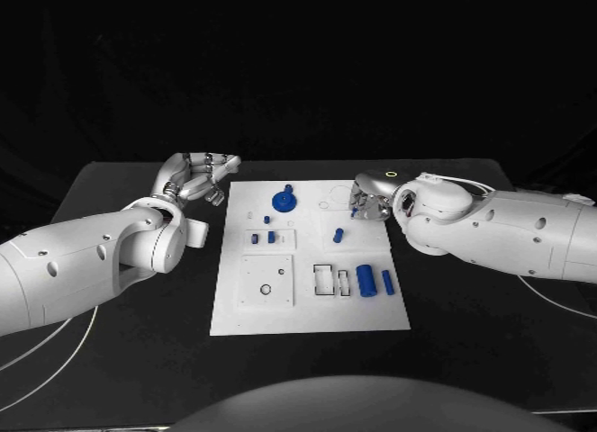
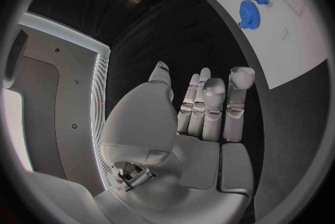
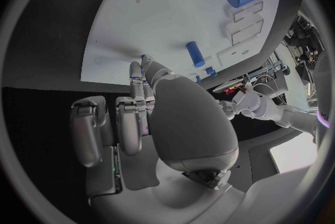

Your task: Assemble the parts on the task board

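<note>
The task board (image 1: 312,306) lies at the middle of the black table (image 1: 506,351); blue parts rest on it, including a gear (image 1: 286,200), a small peg (image 1: 339,235) and a large cylinder (image 1: 366,280); the left hand (image 1: 198,177) hovers off the board's far left corner, released, fingers apart; the right hand (image 1: 371,200) reaches over the board's far right area; its grasp cannot be determined.

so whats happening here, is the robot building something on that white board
Yes, it's working on a task board scattered with small blue parts. The right hand is at the board's far right side, fingertips down at a small blue piece there; whether it grips it is unclear. The left hand hovers off the board's far left corner, holding nothing. A blue gear and a large blue cylinder sit untouched.
</note>
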`<state>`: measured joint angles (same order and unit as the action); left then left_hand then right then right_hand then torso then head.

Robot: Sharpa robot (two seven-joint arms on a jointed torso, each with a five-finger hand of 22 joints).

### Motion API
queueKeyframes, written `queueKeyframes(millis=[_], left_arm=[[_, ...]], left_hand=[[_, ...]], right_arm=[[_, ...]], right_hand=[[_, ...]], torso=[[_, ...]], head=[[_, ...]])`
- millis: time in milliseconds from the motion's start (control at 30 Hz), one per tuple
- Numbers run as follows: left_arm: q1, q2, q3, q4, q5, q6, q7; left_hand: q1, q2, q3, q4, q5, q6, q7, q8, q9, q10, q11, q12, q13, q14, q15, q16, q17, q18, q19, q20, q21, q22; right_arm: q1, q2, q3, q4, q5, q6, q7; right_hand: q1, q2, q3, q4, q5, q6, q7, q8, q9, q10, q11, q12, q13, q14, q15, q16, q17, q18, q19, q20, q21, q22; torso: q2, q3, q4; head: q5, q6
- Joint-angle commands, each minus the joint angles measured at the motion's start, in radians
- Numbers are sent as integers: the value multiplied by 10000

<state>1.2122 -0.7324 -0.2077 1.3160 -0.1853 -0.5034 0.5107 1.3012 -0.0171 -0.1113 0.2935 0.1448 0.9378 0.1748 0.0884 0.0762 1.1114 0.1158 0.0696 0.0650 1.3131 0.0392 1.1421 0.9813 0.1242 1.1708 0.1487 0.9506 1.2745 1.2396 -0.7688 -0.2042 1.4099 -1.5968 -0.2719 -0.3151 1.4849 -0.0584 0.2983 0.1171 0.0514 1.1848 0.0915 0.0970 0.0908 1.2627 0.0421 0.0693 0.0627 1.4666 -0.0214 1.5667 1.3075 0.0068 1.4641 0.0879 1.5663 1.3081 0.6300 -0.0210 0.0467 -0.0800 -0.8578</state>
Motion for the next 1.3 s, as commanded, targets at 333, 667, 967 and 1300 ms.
queueKeyframes(millis=[333,667,967,1300], left_arm=[[2,75,4,-23,30,157,52],[1,98,2,-71,30,165,49],[-1,162,0,-226,30,158,52],[-3,242,-1,-320,30,179,49]], left_hand=[[15,113,-52,-12,42,-33,-66,41,9,31,-67,14,17,-91,-1,-80,-26,70,-97,-14,-74,-16],[15,113,-52,-12,42,-33,-66,41,9,31,-67,14,17,-91,-1,-80,-26,70,-97,-14,-74,-16],[19,123,-58,-13,43,-33,-66,41,9,30,-66,13,17,-99,0,-91,-40,71,-104,-14,-77,-15],[24,131,-61,-14,46,-34,-66,42,9,30,-66,13,17,-101,0,-91,-39,70,-105,-13,-72,-11]], right_arm=[[561,-436,54,754,446,-591,120],[667,-532,71,1145,625,-670,218],[677,-293,73,1733,672,-596,478],[643,286,71,2347,-173,-207,756]], right_hand=[[-26,80,24,-32,4,37,24,29,55,89,12,-9,-17,1042,-41,41,2633,-68,1067,-28,45,2627],[-24,70,23,-40,8,12,59,-1,52,79,47,-46,-23,1042,8,41,2633,-68,1067,-5,45,2627],[5,65,38,-65,17,-26,99,-40,45,53,85,-74,-27,1042,56,41,2633,-68,1067,27,45,2627],[25,74,58,-82,22,-56,132,-71,40,23,116,-86,-29,1042,92,41,2633,-68,1067,54,45,2627]], torso=[[0,-4,-10],[4,1,4],[6,0,3],[7,-4,18]], head=[[-6,13],[36,16],[165,-51],[383,-129]])
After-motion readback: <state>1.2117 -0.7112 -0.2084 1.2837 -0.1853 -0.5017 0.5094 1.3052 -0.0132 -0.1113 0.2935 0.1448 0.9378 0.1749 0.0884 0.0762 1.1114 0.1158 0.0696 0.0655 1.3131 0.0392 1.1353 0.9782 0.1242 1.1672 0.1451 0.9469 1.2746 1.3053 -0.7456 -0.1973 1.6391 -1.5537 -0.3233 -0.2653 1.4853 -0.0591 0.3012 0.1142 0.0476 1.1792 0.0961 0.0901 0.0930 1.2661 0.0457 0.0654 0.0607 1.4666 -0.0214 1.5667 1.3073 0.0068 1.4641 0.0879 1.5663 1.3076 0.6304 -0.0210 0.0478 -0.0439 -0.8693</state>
